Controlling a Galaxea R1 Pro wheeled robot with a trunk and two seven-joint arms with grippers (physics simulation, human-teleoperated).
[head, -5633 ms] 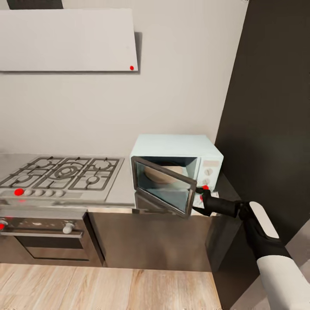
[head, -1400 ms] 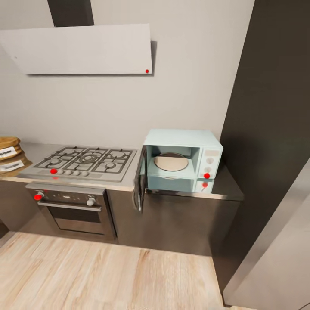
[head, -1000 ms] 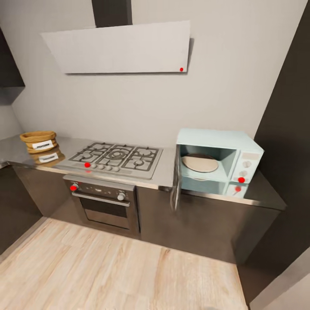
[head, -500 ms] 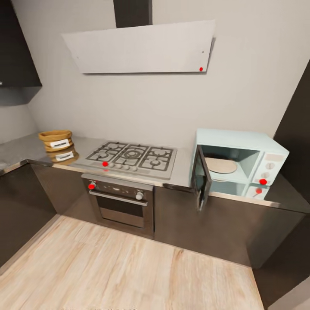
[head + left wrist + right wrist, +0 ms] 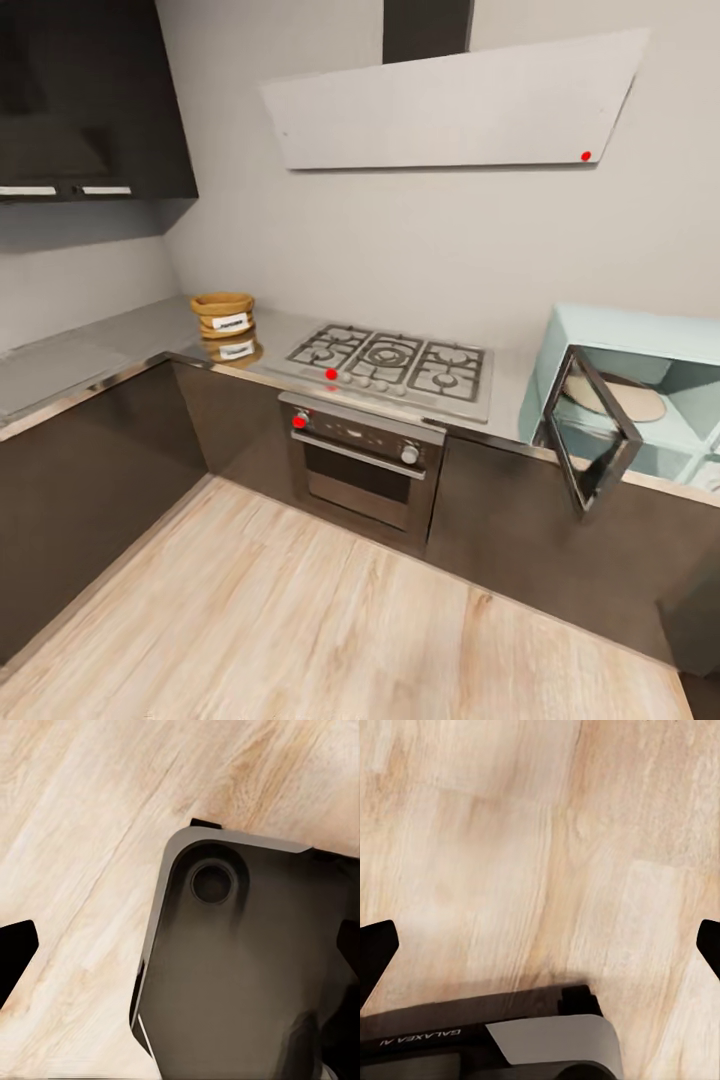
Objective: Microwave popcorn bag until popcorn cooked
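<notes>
Microwave (image 5: 650, 385): standing on the tabletop (image 5: 120, 335) just right of the gas hob (image 5: 390, 362), door (image 5: 590, 430) swung wide, pale turntable plate (image 5: 615, 397) visible inside, cavity otherwise bare.

Popcorn bag (image 5: 223, 313): upright on the tabletop, well to the left of the hob, near the corner of the run, its white label facing the room; its reflection shows in the glossy surface below it. The oven (image 5: 362, 470) sits directly under the hob.

Left gripper (image 5: 180, 952) and right gripper (image 5: 540, 945): both point down at the wooden floor (image 5: 330, 620). The fingers (image 5: 13, 952) of the left show as dark tips at opposite edges, standing apart with nothing between them; the right's fingers (image 5: 375, 949) likewise. A dark part of the robot's own body lies beneath the left.

Step in hand, as judged: travel to the bag, with the microwave ready to load.

Next move calls for: closing on the tabletop left of the hob, raising an arm, and taking the bag about its body without crushing or tipping it.
</notes>
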